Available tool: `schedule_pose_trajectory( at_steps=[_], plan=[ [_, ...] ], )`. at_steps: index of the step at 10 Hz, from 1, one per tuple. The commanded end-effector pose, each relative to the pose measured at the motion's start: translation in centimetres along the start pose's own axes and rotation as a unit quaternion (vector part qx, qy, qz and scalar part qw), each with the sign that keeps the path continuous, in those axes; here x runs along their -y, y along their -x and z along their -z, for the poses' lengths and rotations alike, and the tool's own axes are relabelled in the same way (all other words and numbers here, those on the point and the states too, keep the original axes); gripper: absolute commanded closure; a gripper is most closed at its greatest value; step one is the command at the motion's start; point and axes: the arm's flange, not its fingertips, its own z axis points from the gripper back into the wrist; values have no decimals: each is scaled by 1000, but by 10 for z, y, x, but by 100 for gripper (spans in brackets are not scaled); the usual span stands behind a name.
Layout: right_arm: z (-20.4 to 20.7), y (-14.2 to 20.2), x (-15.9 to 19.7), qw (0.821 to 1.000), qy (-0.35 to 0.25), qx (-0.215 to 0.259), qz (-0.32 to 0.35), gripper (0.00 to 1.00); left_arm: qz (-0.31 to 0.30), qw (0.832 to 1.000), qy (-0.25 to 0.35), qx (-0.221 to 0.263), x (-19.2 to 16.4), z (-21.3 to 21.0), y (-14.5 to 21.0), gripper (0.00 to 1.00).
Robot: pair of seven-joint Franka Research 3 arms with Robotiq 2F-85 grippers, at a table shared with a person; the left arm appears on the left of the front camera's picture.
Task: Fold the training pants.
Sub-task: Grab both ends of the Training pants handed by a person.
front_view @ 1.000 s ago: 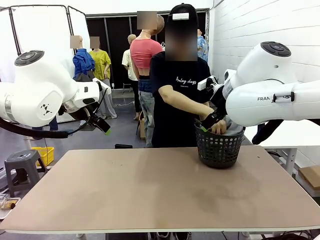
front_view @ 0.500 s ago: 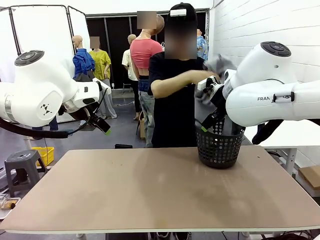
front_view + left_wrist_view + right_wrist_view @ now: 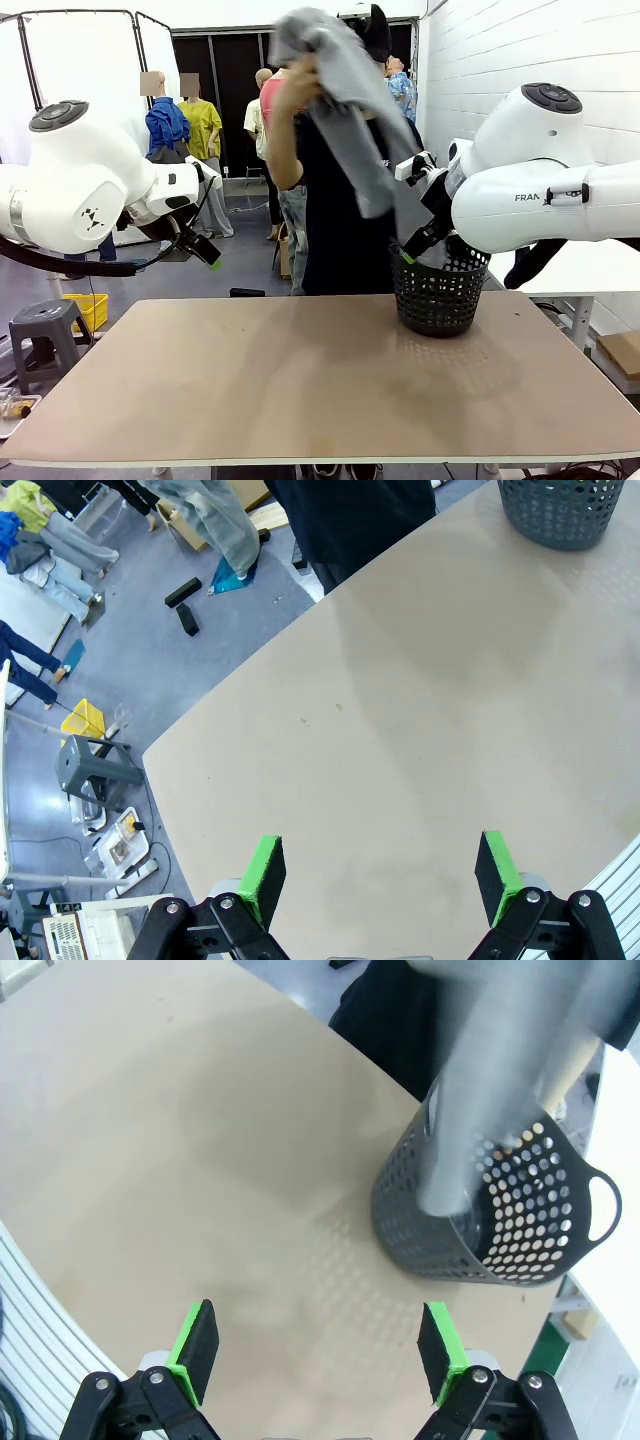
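The person [image 3: 335,230] has just hauled the training pants [image 3: 345,110] up from the basket [image 3: 437,300], high above it, so I keep my left gripper [image 3: 380,842] and right gripper [image 3: 318,1310] spread wide, empty, awaiting layout.

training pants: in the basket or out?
Mostly out: the person's hand holds the training pants high, with the lower end hanging into the basket.

One pair of training pants [image 3: 350,120], one basket [image 3: 438,300], one table [image 3: 300,380], two tools, left tool [image 3: 380,842] and right tool [image 3: 318,1312]
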Motion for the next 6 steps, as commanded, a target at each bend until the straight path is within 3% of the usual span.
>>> schedule_pose_trajectory(
  at_steps=[1, 6],
  plan=[
    [2, 0, 0, 1000, -2, -3, -1, 0, 0, 1000, -3, 2, -1, -2, -1, 0],
    [2, 0, 0, 1000, -2, -3, -1, 0, 0, 1000, -3, 2, -1, -2, -1, 0]
  ],
)
